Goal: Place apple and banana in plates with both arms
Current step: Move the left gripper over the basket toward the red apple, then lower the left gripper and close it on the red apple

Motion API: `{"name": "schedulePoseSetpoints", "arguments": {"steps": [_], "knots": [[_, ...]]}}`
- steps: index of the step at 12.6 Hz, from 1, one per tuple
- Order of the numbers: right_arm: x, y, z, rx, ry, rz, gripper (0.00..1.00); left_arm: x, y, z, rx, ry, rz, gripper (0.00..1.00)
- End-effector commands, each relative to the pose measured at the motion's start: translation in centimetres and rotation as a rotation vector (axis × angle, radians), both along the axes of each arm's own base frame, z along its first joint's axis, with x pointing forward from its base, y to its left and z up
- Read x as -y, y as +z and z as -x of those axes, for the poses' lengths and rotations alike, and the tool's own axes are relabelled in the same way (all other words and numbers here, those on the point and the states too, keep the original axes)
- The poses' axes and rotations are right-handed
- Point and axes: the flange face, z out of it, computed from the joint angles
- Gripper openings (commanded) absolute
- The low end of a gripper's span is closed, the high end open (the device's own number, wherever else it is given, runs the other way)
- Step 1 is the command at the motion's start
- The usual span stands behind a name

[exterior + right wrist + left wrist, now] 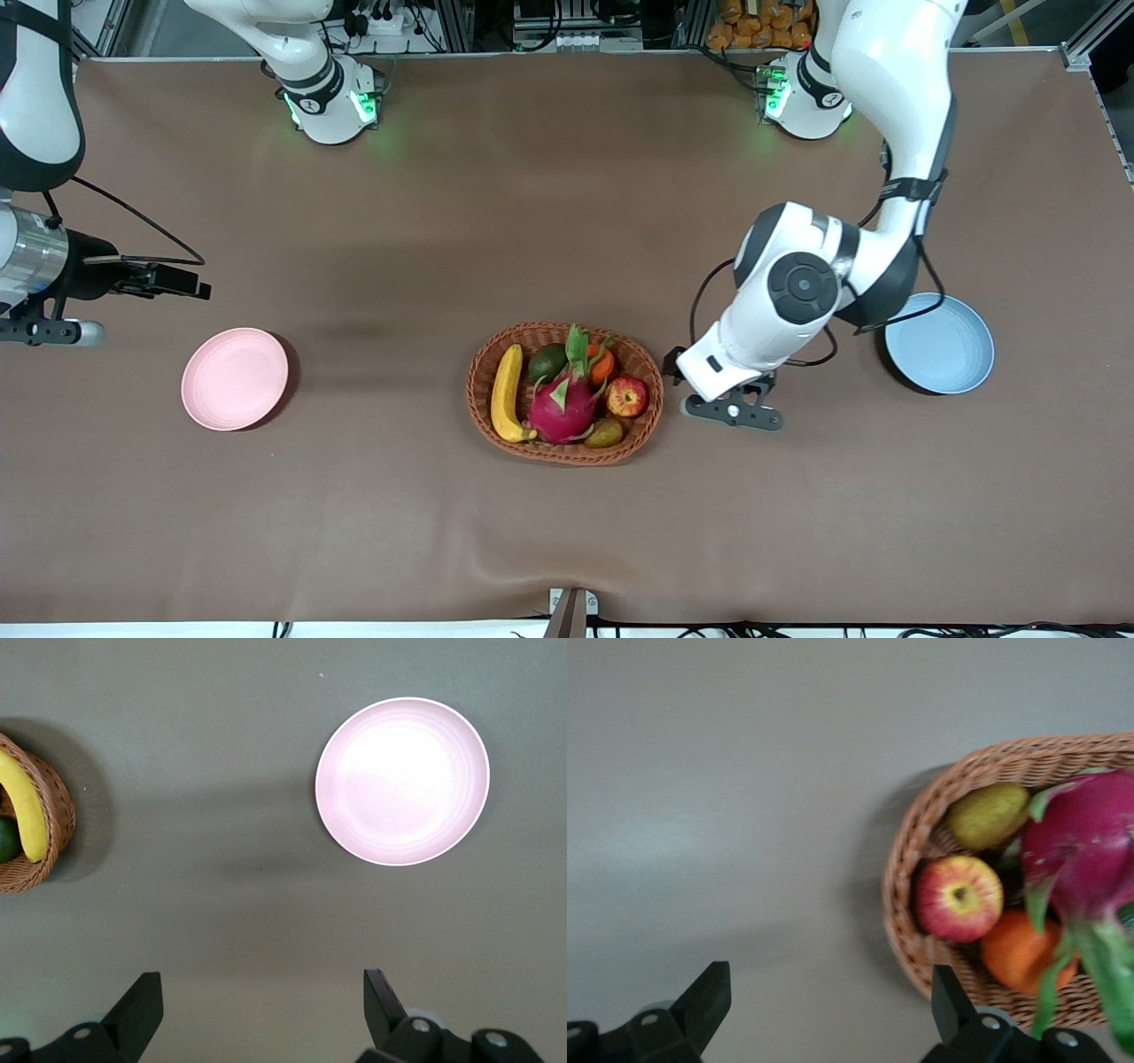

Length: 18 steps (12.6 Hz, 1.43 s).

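The red apple (627,396) (958,898) and the yellow banana (508,392) (25,806) lie in a woven basket (532,330) mid-table. A pale pink plate (235,378) (401,781) sits toward the right arm's end. A light blue plate (943,346) sits toward the left arm's end, partly hidden by the left arm. My left gripper (733,409) (830,992) hangs open and empty over bare table between the basket and the blue plate. My right gripper (168,289) (261,992) is open and empty over bare table beside the pink plate, at the table's end.
The basket (904,859) (58,797) also holds a magenta dragon fruit (563,403), a tangerine (602,361), a green avocado (547,361) and an olive pear-like fruit (605,433). Brown cloth covers the table.
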Motion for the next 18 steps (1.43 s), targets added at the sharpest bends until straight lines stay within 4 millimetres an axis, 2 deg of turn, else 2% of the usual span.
{"name": "schedulePoseSetpoints", "arguments": {"steps": [1, 3, 7, 12, 16, 18], "knots": [[1.4, -0.1, 0.5, -0.003, -0.012, -0.027, 1.00, 4.1, -1.6, 0.0, 0.030, 0.029, 0.034, 1.00], [2.2, -0.7, 0.7, -0.013, -0.025, -0.030, 1.00, 5.3, -2.6, 0.2, 0.055, 0.032, 0.049, 1.00], [2.0, -0.7, 0.7, -0.015, -0.022, -0.030, 1.00, 7.1, -5.2, 0.9, 0.070, 0.003, 0.055, 1.00], [2.1, -0.7, 0.8, -0.016, -0.023, -0.030, 1.00, 7.5, -7.8, 1.2, 0.063, -0.014, 0.037, 1.00], [2.0, -0.7, 0.7, -0.016, -0.022, -0.030, 1.00, 7.7, -8.7, 1.2, 0.072, -0.016, 0.041, 1.00], [2.0, -0.8, 0.8, -0.018, -0.022, -0.031, 1.00, 7.7, -9.2, 1.3, 0.065, -0.016, 0.037, 0.95]]}}
